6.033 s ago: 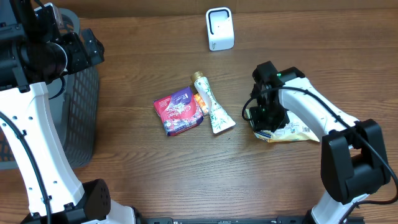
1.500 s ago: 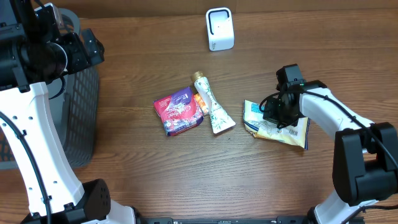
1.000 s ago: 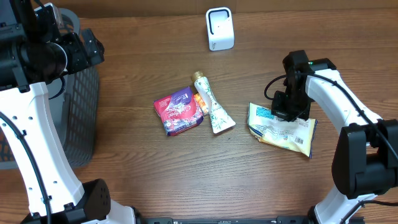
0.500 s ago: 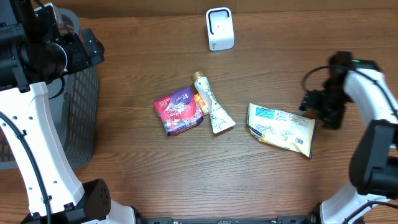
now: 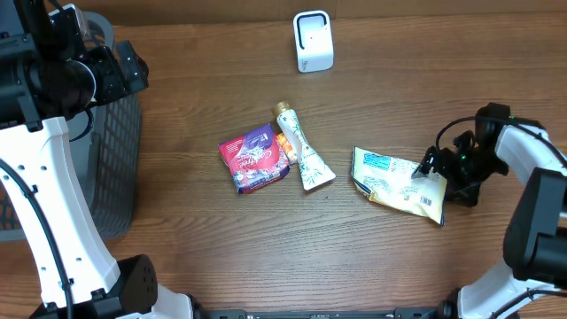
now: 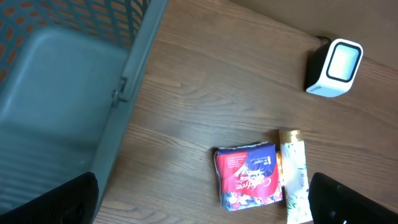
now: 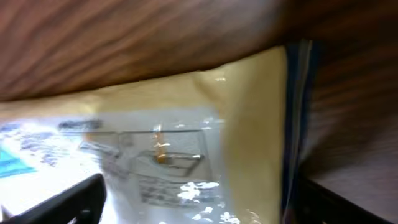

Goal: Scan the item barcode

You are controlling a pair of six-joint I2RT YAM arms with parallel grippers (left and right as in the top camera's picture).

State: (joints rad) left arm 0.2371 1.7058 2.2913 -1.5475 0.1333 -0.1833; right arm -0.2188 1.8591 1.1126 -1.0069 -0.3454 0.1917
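While the right pincer point(image 5: 430, 168) sits low over the brown wooden counter point(image 5: 372, 266), we can see its fingers point(image 7: 68, 200) are spread wide and gripping nothing. The task item, a crinkly yellow-and-white plastic snack bag point(image 5: 397, 182), lies flat on the counter directly in front of that pincer. Its near end is just at the fingertips, though we can't tell if they actually touch it. From the right wrist view the bag fills most of the space ahead of the pincer, with print on it too blurry for us to read.

Further out beyond the bag from the right pincer we've got a white tube with a gold cap point(image 5: 301, 152) and a red-and-purple foil packet point(image 5: 255, 159) lying side by side, touching. The small white box-shaped scanner point(image 5: 313, 41) stands well apart from both, off toward the far edge.

Our left pincer point(image 6: 202, 208) is wide open too, empty, up high with the grey plastic mesh basket point(image 6: 68, 93) below it and to its left.
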